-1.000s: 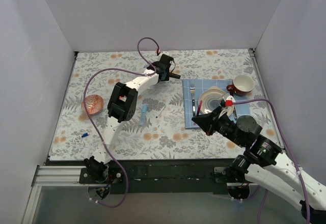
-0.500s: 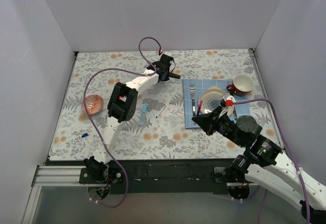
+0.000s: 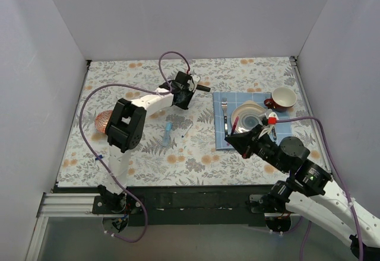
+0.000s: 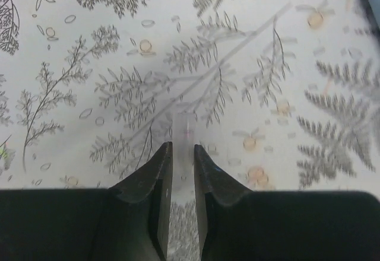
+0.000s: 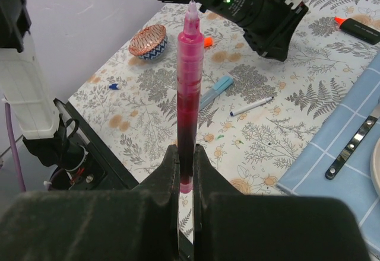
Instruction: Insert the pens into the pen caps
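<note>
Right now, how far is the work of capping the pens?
Done: no pen looks capped yet. In hand: the right fingers grip the maroon-red pen upright, its tip bare; the left fingers stand nearly closed, on what is unclear. To do: the light-blue marker, white pen and black marker lie on the tablecloth, a dark blue cap apart from them.

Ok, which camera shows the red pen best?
The right wrist view: the red pen shows close up, nearly full length, clamped in the right gripper. The top view shows only a thin red sliver at that gripper. The left wrist view misses it entirely.
</note>
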Controlling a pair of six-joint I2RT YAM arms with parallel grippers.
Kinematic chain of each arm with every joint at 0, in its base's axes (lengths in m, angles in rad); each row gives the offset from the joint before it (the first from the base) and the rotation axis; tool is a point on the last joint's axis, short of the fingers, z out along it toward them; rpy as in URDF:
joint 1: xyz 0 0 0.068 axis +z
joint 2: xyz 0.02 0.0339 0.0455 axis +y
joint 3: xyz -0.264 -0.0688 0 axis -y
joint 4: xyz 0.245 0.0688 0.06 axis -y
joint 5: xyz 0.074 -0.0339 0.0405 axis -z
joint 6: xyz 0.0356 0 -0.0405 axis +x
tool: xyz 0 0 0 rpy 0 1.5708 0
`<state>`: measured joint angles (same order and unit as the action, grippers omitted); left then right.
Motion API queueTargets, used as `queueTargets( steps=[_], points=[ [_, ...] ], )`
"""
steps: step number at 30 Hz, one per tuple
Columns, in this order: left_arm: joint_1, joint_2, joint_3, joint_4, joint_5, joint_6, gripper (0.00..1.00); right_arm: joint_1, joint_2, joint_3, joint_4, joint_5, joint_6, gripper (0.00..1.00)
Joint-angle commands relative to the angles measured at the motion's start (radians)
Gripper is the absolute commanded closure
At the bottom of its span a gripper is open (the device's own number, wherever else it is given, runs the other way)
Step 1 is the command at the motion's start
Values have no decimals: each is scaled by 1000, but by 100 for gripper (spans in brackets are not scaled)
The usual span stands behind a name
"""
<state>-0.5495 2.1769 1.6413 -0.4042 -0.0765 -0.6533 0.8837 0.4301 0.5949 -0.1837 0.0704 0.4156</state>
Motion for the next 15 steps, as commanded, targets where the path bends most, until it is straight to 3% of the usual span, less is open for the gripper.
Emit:
queueTargets(
  steps=[1,2,5,6,9,15],
  points=[
    [-3,-230,-134,4,119,228,100,-2,-22,42,10,31,3,99],
    [-4,-303,-168,8,211,332,100,-3,-22,48,-2,45,2,99],
    [-6,-434,-364,85,350,443,100,-3,-45,63,-19,65,-3,99],
    [-4,-522,-433,138,403,577,100,-3,-53,65,-22,72,-4,99],
    [-6,-678,-612,157,574,792,100,-2,-88,71,-29,100,-6,99],
    [-52,-759,-711,-25,718,963,100,-2,-111,54,-17,92,14,99]
  ],
)
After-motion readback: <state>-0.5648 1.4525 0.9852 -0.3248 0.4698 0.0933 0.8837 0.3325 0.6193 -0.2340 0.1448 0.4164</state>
